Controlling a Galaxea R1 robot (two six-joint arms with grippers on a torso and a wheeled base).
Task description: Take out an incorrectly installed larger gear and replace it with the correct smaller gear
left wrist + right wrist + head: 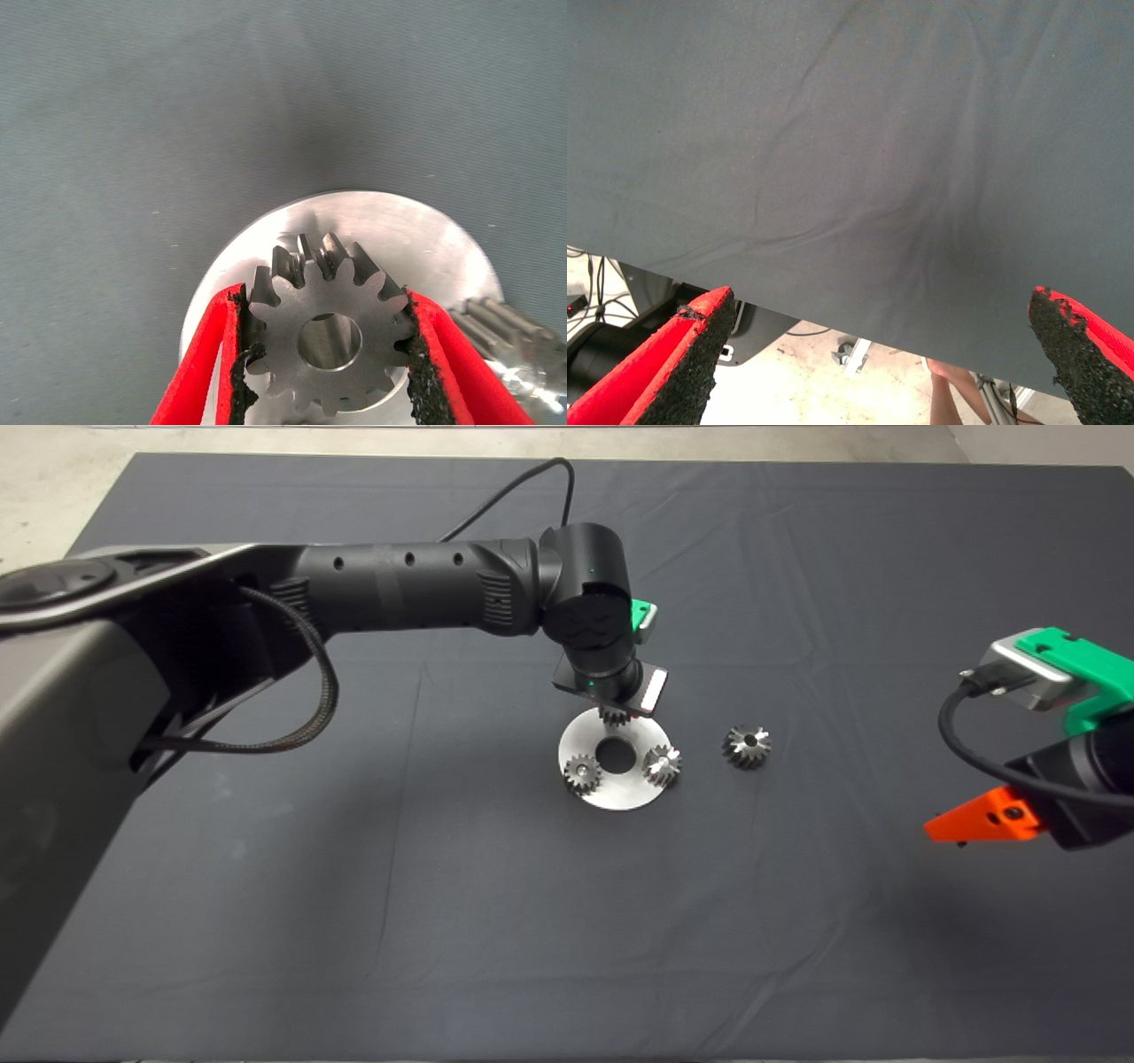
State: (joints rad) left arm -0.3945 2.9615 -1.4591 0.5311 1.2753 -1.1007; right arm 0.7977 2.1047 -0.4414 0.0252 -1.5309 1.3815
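Note:
My left gripper is shut on the smaller gear, a silver spur gear with fine straight teeth and a round centre hole. It holds the gear flat over the far part of the steel disc, and both pads touch the gear's sides. The disc lies right under the gear; I cannot tell if they touch. The larger gear, dark and coarse-toothed, lies on the mat just right of the disc, free of both grippers. My right gripper waits open and empty at the right edge.
Two more small silver gears sit on the disc, one at its left and one at its right, around the disc's centre hole. One of them shows in the left wrist view. A person's leg shows beyond the mat's edge.

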